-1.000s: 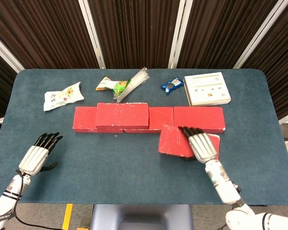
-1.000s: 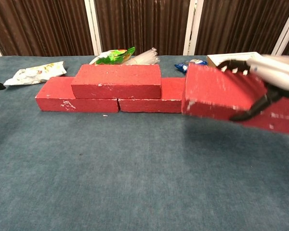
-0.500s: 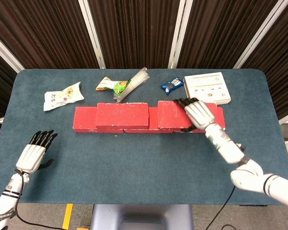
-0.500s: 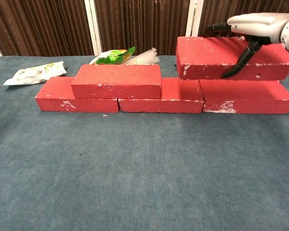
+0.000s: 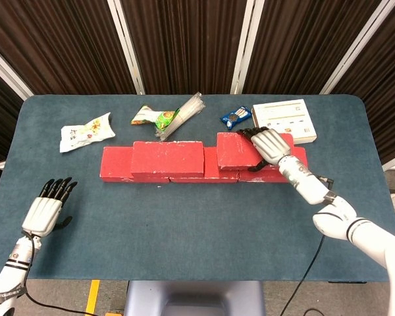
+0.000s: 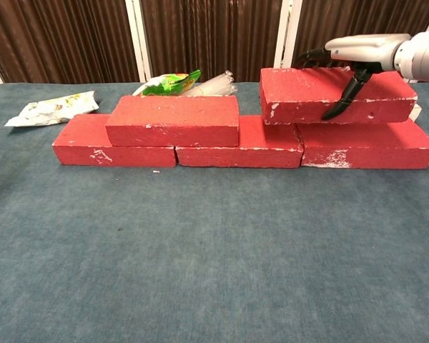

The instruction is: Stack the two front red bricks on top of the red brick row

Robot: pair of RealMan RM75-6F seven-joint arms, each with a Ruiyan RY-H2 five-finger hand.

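Note:
A row of red bricks (image 5: 118,164) (image 6: 239,148) runs across the middle of the table. One red brick (image 5: 168,158) (image 6: 171,120) lies stacked on the row's left part. A second red brick (image 5: 237,150) (image 6: 300,96) is held just above the row's right part, spanning a joint. My right hand (image 5: 270,146) (image 6: 354,53) grips this brick from above, fingers over its far edge and thumb on its front face. My left hand (image 5: 45,212) hovers near the front left table edge, fingers straight and apart, holding nothing.
Behind the row lie a white snack packet (image 5: 85,131) (image 6: 50,108), a green packet (image 5: 155,118) (image 6: 168,82), a clear plastic bag (image 5: 184,110), a blue packet (image 5: 236,117) and a white box (image 5: 284,122). Blue table cloth (image 5: 184,224) stretches in front of the row.
My right hand carried the red brick from the front of the table up over the row and still holds it above the right part. My left hand barely moved.

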